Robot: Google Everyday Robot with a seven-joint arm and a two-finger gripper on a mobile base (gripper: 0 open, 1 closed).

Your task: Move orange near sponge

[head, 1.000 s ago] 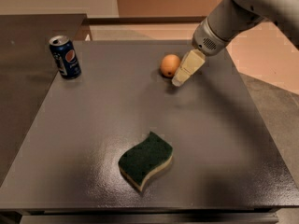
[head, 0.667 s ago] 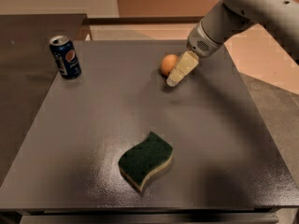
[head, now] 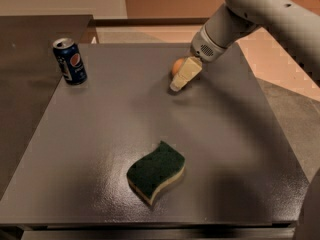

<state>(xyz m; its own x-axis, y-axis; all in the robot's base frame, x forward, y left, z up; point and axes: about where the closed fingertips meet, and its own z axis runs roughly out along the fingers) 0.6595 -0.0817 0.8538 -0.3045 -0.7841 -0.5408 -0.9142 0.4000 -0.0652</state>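
The orange sits on the dark grey table, far from me and right of centre. My gripper reaches down from the upper right and stands right against the orange's front right side, hiding part of it, with its tip close to the tabletop. The sponge, with a dark green top and a pale yellow base, lies flat near the table's front edge, well apart from the orange and the gripper.
A blue soda can stands upright at the table's far left. My arm comes in over the table's far right corner. The table's right edge drops to a lighter floor.
My gripper has moved left and closed in on the orange, now covering part of it. The orange, sponge and can have not moved.
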